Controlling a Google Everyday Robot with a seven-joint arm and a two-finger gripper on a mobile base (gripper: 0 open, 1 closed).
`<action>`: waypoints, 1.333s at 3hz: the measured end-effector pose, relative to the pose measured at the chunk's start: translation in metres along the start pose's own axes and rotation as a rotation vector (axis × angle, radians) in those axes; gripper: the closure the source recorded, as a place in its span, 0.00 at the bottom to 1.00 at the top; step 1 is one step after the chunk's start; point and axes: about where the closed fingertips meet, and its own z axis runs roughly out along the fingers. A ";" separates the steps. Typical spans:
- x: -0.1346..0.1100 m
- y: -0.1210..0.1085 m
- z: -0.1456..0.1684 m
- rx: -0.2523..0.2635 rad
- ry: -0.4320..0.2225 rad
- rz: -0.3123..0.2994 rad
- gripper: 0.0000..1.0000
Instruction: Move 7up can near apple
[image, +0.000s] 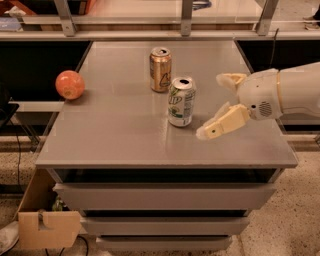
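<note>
Nearest to me, a cardboard box (47, 227) is sitting on the floor at the lower left, beside the stack of grey drawers (165, 196) under the grey tabletop (115, 135).

On the right side, the gripper (211, 106) is hanging just above the tabletop at the end of a white arm (285, 92) that is coming in from the right edge. I am seeing its two cream fingers (222, 125) spread wide apart, one nearer to me and one farther back, and they are holding nothing. The nearer fingertip is lying just beside the 7up can (181, 101), to the can's right, though I cannot tell whether it is touching.

The 7up can is standing upright near the middle of the tabletop, with its open top showing. It is well apart from the apple (70, 84), which is resting far over at the left edge of the tabletop, a little farther back than the can.

Behind the 7up can and slightly left, a gold-brown can (160, 69) is standing upright, near it but not touching. Beyond the back edge, metal uprights (187, 15) are rising from a pale rail (125, 35).
</note>
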 end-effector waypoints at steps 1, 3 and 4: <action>0.002 -0.006 0.025 -0.031 -0.084 -0.002 0.00; -0.014 -0.012 0.066 -0.096 -0.213 -0.020 0.00; -0.025 -0.009 0.085 -0.135 -0.266 -0.030 0.18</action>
